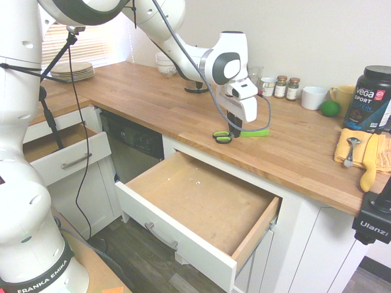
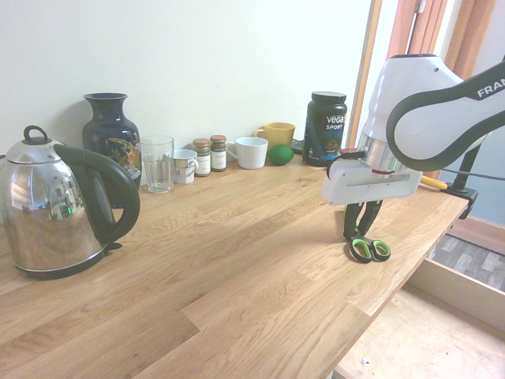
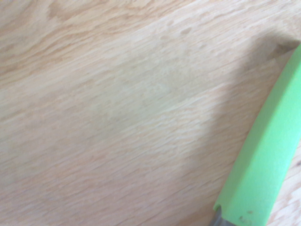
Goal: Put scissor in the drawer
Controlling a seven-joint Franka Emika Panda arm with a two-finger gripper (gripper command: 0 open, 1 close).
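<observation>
Landmark: the butcher-block wooden counter (image 1: 293,152), to which every place below is referred.
Wide white-fronted drawer (image 1: 183,235): pulled fully out below the counter's front edge, silver bar handle on its panel, pale bare-wood floor showing.
Narrower white drawer with a bar handle (image 1: 64,160): also pulled out, below the counter's other run past the corner and the black appliance front.
Small scissor with black-and-lime loop handles and a lime-green blade sheath (image 1: 235,135): lying flat on the counter near its front edge, above the wide drawer; the handle loops point along the counter toward its corner, and the sheathed blade points toward the yellow cloth. The wrist view shows the sheath close up against the wood grain.
White two-finger gripper (image 1: 235,130): pointing straight down onto the counter, its dark fingers pressed together around the scissor's middle, between loops and sheath; the scissor rests on the wood.
Yellow cloth with a metal spoon (image 1: 360,152): on the counter, well apart from the scissor.
Black protein tub (image 1: 371,97): behind the cloth, near the wall.
Lime-green round fruit (image 1: 330,108): beside the tub.
White mug (image 1: 314,97): at the wall, next to the fruit.
Two spice jars (image 1: 287,87): along the wall.
Stack of plates (image 1: 72,71): far end of the counter by the window.
</observation>
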